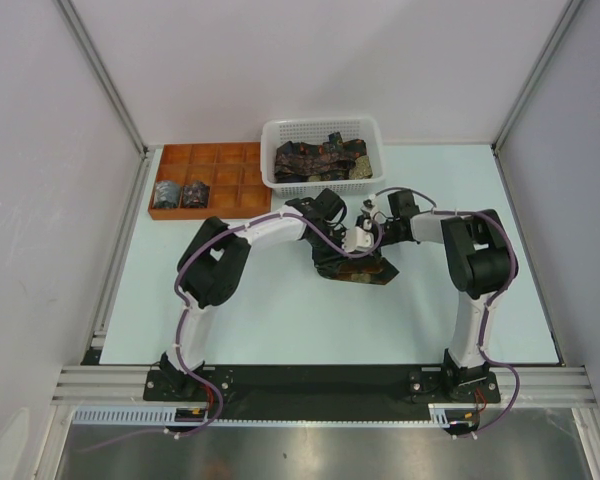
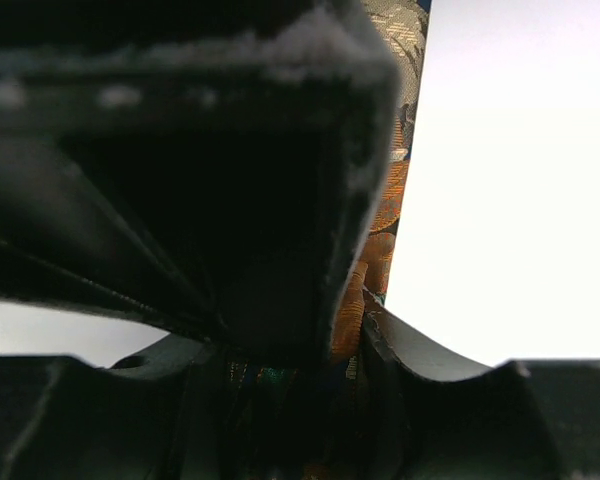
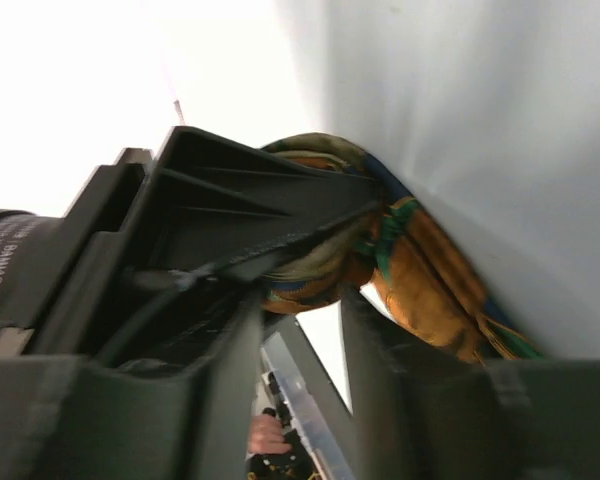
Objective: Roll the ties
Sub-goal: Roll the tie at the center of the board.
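Observation:
One dark patterned tie (image 1: 356, 268) hangs in a bunch between my two grippers above the middle of the table. My left gripper (image 1: 329, 213) is shut on it; in the left wrist view (image 2: 292, 352) orange and gold fabric (image 2: 378, 250) runs up from between the jaws. My right gripper (image 1: 372, 233) grips the same tie from the right; in the right wrist view (image 3: 300, 300) orange and green fabric (image 3: 425, 285) bunches between the nearly closed jaws and drapes over one finger. Several unrolled ties (image 1: 320, 158) lie in the basket. Two rolled ties (image 1: 180, 192) sit in the tray.
The white mesh basket (image 1: 372, 135) stands at the back centre. The orange-brown compartment tray (image 1: 220, 160) lies to its left, at the back left. Grey walls close off the left, right and back of the table.

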You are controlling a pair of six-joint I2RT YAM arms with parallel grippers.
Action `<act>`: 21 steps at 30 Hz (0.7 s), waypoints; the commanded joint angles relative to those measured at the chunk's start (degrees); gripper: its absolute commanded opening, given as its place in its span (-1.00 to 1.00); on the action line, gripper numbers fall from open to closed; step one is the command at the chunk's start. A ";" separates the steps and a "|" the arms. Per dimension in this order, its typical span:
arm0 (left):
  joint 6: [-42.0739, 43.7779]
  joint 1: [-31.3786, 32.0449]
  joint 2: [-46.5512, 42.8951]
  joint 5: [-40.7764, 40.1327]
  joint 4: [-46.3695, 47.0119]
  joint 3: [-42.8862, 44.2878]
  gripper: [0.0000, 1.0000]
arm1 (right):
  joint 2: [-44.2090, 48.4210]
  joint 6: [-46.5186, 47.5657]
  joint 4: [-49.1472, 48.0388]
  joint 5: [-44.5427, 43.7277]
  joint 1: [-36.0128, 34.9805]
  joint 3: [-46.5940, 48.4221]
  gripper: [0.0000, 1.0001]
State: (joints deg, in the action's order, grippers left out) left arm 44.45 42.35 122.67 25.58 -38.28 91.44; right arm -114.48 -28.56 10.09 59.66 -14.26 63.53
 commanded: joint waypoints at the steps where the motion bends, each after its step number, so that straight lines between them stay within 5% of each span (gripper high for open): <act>1: -0.94 -0.51 0.99 -1.68 -6.63 -2.14 -0.78 | -0.92 -1.25 -3.69 -0.85 -1.65 0.02 -0.34; 5: -1.12 -0.69 0.29 -1.06 -6.28 -2.76 -0.73 | -2.59 4.47 3.35 -4.54 -1.30 1.07 -0.98; 14: -2.26 -1.65 -0.68 -0.01 -4.70 -2.58 -0.56 | -3.21 9.92 9.07 -9.73 0.63 1.51 -1.00; 21: -2.44 -2.01 -0.68 0.34 -4.43 -2.32 -0.71 | -2.95 10.54 9.43 -9.74 2.66 1.25 -1.00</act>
State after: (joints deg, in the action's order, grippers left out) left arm 42.98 41.45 122.32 26.79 -37.63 90.76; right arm -117.21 -20.53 17.28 52.99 -12.78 65.17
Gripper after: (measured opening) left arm 0.439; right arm 0.007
